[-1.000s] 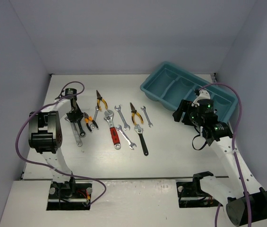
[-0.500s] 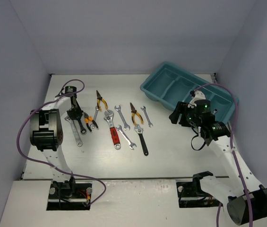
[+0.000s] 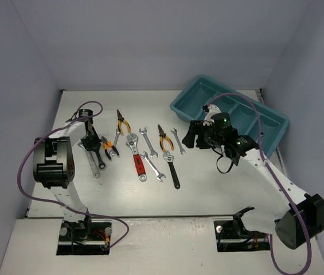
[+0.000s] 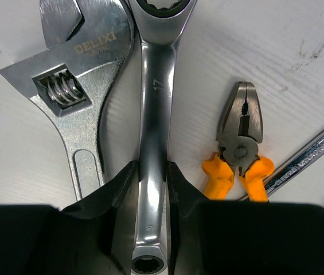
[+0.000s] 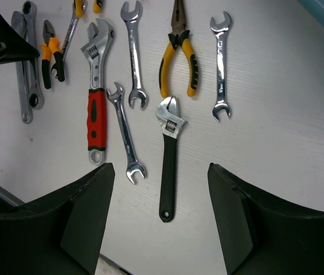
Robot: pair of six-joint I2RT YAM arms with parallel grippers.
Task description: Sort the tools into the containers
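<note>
the right claw (image 3: 191, 136) has swung from over the teal tray (image 3: 191, 106) toward the laid-out tools (image 3: 139, 162), jaws apart and empty, while the left claw (image 4: 151, 172) has nipped the silver ring wrench (image 4: 153, 97) lying flat on the worktop (image 3: 207, 183) mid-shank, presumably so it lifts level.

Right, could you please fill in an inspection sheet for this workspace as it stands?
Surface: white table, lightly scuffed.
Job's things: tools lying in a row left of centre; teal tray at far right, end of a silver wrench visible inside.
Clutter: nothing seen.
Claws: left claw shut on silver ring wrench; right claw open and empty, raised near the row's right end.
Cables: purple cables looping along both arms.
Surroundings: plain pale walls on three sides.
</note>
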